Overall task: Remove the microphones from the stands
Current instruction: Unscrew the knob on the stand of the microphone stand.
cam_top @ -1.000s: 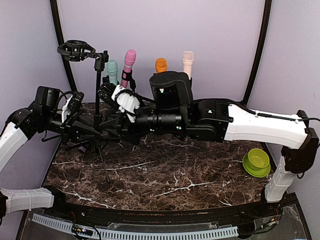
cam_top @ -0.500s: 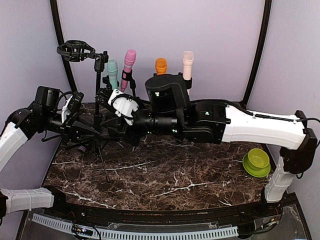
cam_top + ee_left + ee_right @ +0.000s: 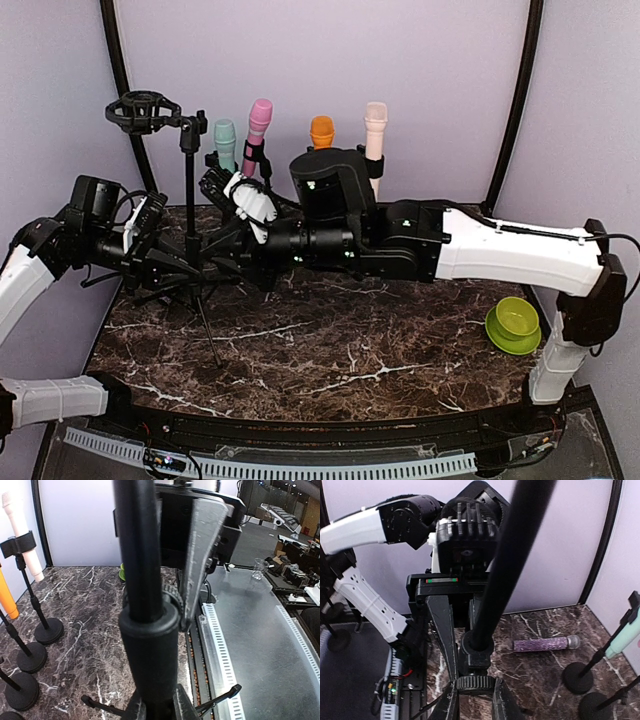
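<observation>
Right arm stretches across toward left arm, right claw (image 3: 476, 702) and left claw (image 3: 156, 707) both clamped.

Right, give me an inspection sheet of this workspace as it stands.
Surface: dark marble tabletop, no spills seen.
Job's things: tripod stand standing, no microphone seen in its shock mount; purple microphone lying flat on the marble.
Clutter: teal microphone, pink microphone, orange microphone and cream microphone on small stands at the back; green bowl on the right.
Tools: left tool shut on the tripod stand's pole, right tool shut on its tightening knob.
Cables: black lead at the right arm's elbow.
Surroundings: lilac walls.
</observation>
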{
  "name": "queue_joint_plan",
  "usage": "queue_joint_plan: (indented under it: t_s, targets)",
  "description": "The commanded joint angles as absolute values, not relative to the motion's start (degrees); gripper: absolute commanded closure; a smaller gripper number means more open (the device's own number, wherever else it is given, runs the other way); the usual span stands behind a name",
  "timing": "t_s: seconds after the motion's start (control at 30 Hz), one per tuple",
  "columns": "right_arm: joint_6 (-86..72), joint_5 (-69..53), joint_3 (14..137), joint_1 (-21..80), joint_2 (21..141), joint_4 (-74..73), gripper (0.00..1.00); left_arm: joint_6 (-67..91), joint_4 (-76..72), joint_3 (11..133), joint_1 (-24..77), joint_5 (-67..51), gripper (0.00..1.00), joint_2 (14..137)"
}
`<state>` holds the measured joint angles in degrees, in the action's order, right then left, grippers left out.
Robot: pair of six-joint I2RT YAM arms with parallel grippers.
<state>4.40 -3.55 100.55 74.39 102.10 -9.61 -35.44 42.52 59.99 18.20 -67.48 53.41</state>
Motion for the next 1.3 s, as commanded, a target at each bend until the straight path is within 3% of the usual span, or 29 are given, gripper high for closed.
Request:
queue_joint_plan:
  t_s: [0.0,0.4,0.53,0.67,0.8,1.0,1.27]
  targets:
    - [-13.86,-18.77,98.55,68.75,102.16,1.84,0.96,-42.28,39.53,59.93,18.40,-67.22,1.00,50.63]
    - [-36.04,-37.08,97.01,63.41,105.22,12.87,0.92,-44.69,35.78,56.90,18.49,-64.93,1.00,48.19]
    - [-40.19,-40.56,96.66,62.68,106.63,16.80,0.83,-43.26,35.83,57.03,18.53,-65.19,1.00,48.51]
    - [-27.92,-33.76,92.65,62.70,101.74,12.30,0.62,-37.91,35.69,57.95,18.50,-67.62,1.00,49.32]
    - [-5.89,-16.59,89.28,65.96,94.71,5.99,0.41,-29.87,33.01,57.90,18.50,-70.63,1.00,50.03]
    - [12.07,-5.67,86.46,70.92,91.98,7.88,0.39,-17.52,27.45,57.22,18.53,-74.69,1.00,50.96]
    - [21.59,0.82,96.50,75.49,97.81,-0.34,0.43,-18.56,28.62,57.43,18.52,-74.30,1.00,51.14]
